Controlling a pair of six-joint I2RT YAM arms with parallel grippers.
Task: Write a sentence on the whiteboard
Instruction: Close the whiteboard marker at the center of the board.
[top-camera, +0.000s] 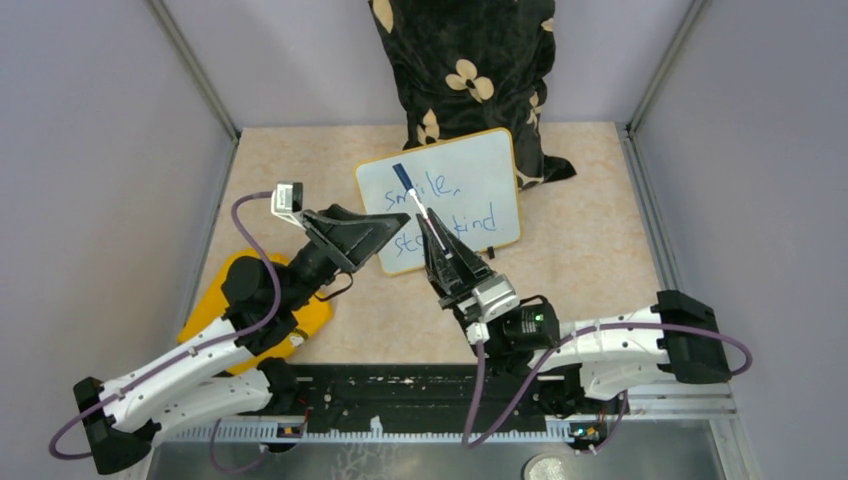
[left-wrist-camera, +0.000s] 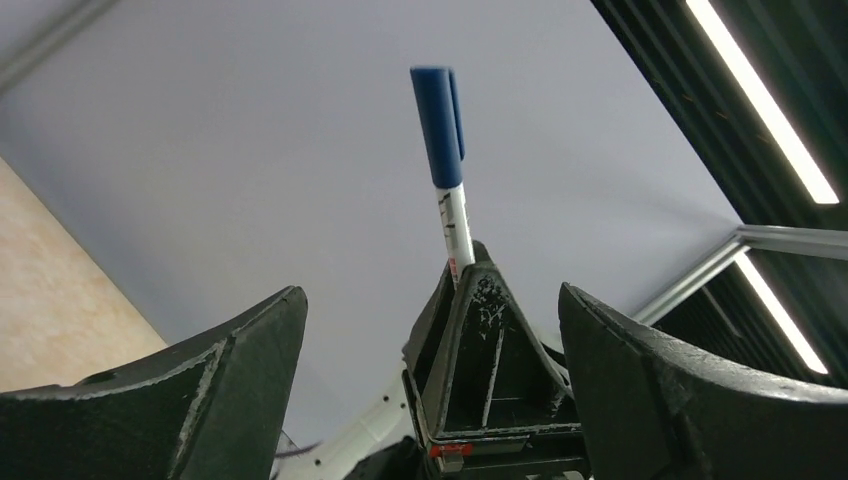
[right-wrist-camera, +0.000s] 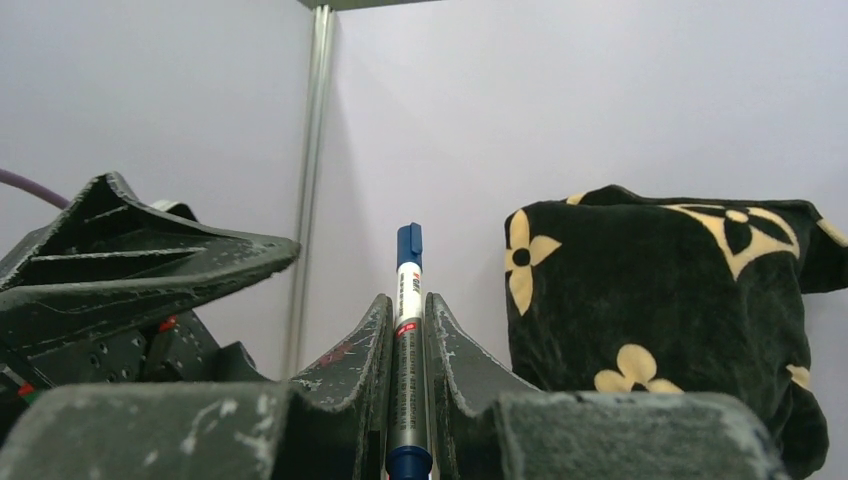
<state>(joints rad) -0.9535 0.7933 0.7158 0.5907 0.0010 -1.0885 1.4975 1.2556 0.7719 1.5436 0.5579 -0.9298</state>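
The whiteboard (top-camera: 490, 160), white with a thin yellow-orange rim, sits askew just beyond the right gripper (top-camera: 432, 225). The sentence (top-camera: 478, 226), blue handwritten "smile, stay kind", is partly hidden beneath it.

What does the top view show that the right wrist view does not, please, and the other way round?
Only the top view: the whiteboard with its blue sentence, and a yellow cloth. Only the right wrist view: the print on the marker barrel, close up. Both: the capped marker clamped in the right claw, the left claw beside it, and the black flowered cloth.
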